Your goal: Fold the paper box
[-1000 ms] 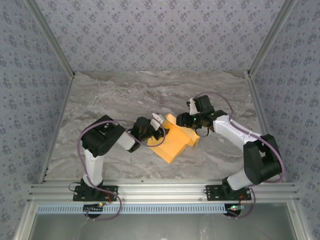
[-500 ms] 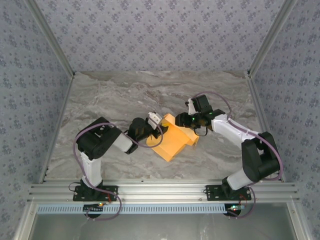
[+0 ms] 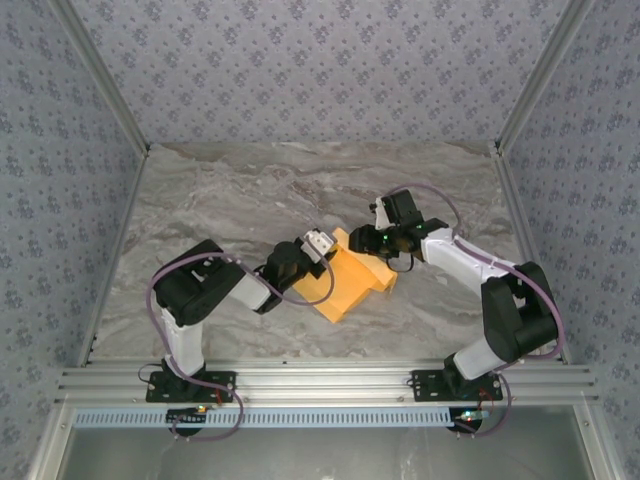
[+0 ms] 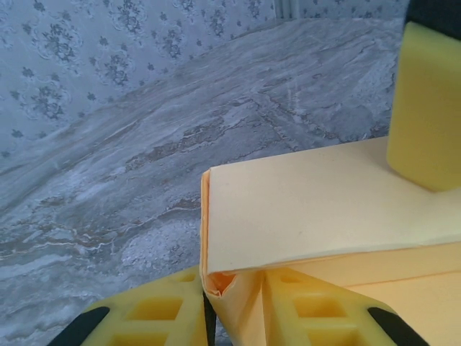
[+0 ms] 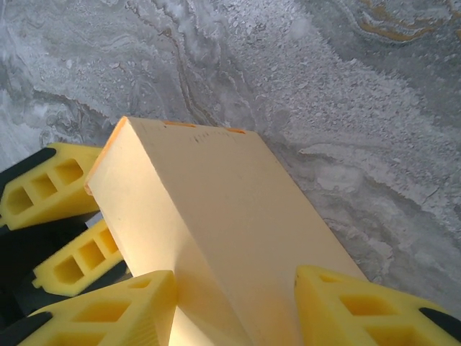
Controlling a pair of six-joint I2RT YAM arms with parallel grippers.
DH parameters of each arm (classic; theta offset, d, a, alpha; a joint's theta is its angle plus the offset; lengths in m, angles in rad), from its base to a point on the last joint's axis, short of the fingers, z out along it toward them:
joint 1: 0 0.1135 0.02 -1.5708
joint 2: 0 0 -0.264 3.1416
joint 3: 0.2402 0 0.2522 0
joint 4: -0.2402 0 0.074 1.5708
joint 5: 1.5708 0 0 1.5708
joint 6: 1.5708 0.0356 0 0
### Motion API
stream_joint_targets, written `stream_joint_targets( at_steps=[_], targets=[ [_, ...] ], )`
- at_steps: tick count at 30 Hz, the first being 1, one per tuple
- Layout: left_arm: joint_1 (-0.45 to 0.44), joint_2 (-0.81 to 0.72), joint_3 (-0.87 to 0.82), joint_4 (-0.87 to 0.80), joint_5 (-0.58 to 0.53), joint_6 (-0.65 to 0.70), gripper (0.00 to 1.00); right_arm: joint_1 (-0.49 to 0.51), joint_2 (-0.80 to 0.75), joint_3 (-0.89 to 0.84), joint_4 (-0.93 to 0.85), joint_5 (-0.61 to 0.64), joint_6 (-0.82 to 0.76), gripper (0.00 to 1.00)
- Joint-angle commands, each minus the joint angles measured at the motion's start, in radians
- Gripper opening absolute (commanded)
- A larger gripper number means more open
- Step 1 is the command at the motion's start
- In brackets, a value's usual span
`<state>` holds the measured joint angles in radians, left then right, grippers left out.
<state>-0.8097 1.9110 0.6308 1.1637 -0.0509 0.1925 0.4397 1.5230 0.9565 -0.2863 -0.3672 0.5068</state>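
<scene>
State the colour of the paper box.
The paper box is plain yellow-orange, clearest in the right wrist view.

SITE: robot lab test cell | RIG: left arm [image 3: 205, 290], right arm [image 3: 505, 320] bolted to aluminium rail [image 3: 320, 382] | SURROUNDS: marble-print tabletop [image 3: 230, 190], patterned wall panels [image 3: 320, 70] on 3 sides, metal corner posts [image 3: 104, 75]

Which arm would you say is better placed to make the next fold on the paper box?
Probably the left. The left gripper pinches a folded corner of the paper box, ready to crease it, while the right gripper is part open over the box close by.
</scene>
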Motion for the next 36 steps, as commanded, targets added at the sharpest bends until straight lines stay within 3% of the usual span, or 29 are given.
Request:
stream_joint_targets(
  at_steps=[1,6,10,14,16,18,21,24,29,34,36],
  targets=[
    [-0.049,0.001,0.037,0.029,-0.047,0.065,0.26,0.024,0.027,-0.002,0.001,-0.004,0.039,0.48],
    [-0.057,0.005,0.08,-0.035,-0.091,0.062,0.37,0.029,0.025,-0.004,0.005,-0.009,0.05,0.48],
    [-0.043,0.008,0.103,-0.053,-0.049,0.056,0.35,0.03,0.024,-0.001,-0.002,-0.01,0.047,0.48],
    [-0.018,0.007,0.133,-0.103,0.051,0.05,0.21,0.03,0.023,-0.004,-0.006,-0.015,0.047,0.48],
    [-0.018,0.012,0.137,-0.104,0.075,0.067,0.2,0.029,0.022,-0.007,-0.005,-0.011,0.047,0.48],
    [-0.018,0.013,0.138,-0.108,0.092,0.077,0.21,0.025,0.025,-0.008,-0.006,-0.01,0.046,0.48],
    [-0.022,0.011,0.134,-0.106,0.099,0.082,0.35,0.016,0.027,-0.008,-0.004,-0.018,0.045,0.48],
    [-0.021,0.006,0.149,-0.142,0.092,0.054,0.39,0.005,0.031,-0.007,0.001,-0.03,0.045,0.48],
    [-0.011,0.0,0.172,-0.213,0.111,-0.032,0.37,-0.009,0.036,-0.001,0.001,-0.04,0.041,0.48],
    [0.012,0.025,0.139,-0.181,0.126,-0.1,0.32,-0.015,0.039,-0.001,0.004,-0.057,0.03,0.48],
    [0.02,0.055,0.11,-0.094,0.164,-0.116,0.32,-0.016,0.04,0.0,0.005,-0.064,0.021,0.48]
  ],
)
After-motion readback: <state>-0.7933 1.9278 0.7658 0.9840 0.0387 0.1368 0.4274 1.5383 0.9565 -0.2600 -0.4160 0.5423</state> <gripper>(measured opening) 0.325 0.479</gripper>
